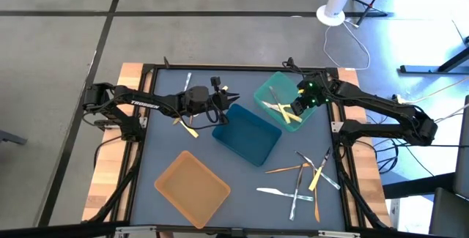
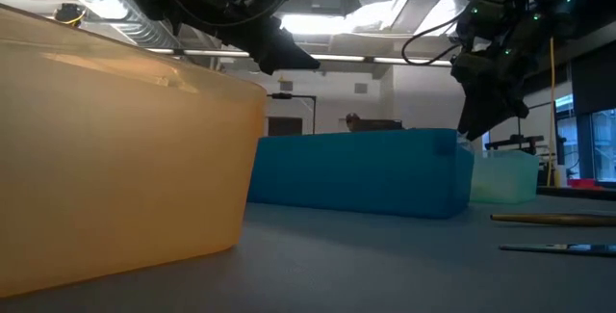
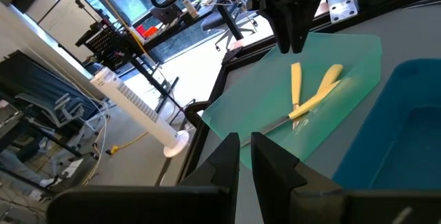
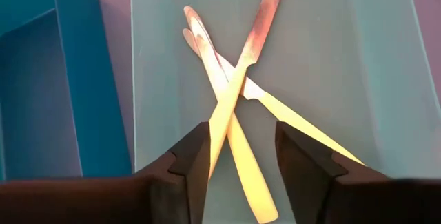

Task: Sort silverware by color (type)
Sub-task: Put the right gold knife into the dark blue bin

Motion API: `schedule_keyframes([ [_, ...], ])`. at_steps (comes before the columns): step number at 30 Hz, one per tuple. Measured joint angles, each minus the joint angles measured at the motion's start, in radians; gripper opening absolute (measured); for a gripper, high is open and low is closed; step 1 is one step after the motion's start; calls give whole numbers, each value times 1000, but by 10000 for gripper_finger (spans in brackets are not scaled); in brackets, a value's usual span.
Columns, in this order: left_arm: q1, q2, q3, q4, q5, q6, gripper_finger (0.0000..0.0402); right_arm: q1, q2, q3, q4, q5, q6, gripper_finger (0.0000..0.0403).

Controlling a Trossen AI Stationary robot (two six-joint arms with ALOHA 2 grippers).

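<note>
Hovering over the teal tray [image 1: 272, 91], right hand [image 4: 236, 156] gapes, holding nothing; yellow cutlery [image 4: 234, 93] lies crossed below. Left hand [image 3: 242, 156] narrow, empty. Loose silverware [image 1: 304, 179] on worktop: light, thin, slippery plastic; pinch mid-handle.

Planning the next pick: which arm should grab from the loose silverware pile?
Right. Its end effector hovers open over the teal tray, near the pile on its side. The left end effector sits farther away.

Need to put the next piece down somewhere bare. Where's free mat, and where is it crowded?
Bare mat lies between the orange tray and the blue tray, and along the near edge toward the white knife. Crowded: the silverware pile at the right edge, and the teal tray beneath the right end effector.
</note>
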State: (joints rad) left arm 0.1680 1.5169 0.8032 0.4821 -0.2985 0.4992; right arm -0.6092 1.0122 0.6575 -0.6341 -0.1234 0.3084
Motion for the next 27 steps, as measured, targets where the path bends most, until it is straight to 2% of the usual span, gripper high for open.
schedule_keyframes([
  [12, 0, 0, 0, 0, 0, 0, 32, 0, 0, 0, -6, 0, 0, 201],
  [27, 0, 0, 0, 0, 0, -2, 32, 0, 0, 0, -6, 0, 0, 205],
])
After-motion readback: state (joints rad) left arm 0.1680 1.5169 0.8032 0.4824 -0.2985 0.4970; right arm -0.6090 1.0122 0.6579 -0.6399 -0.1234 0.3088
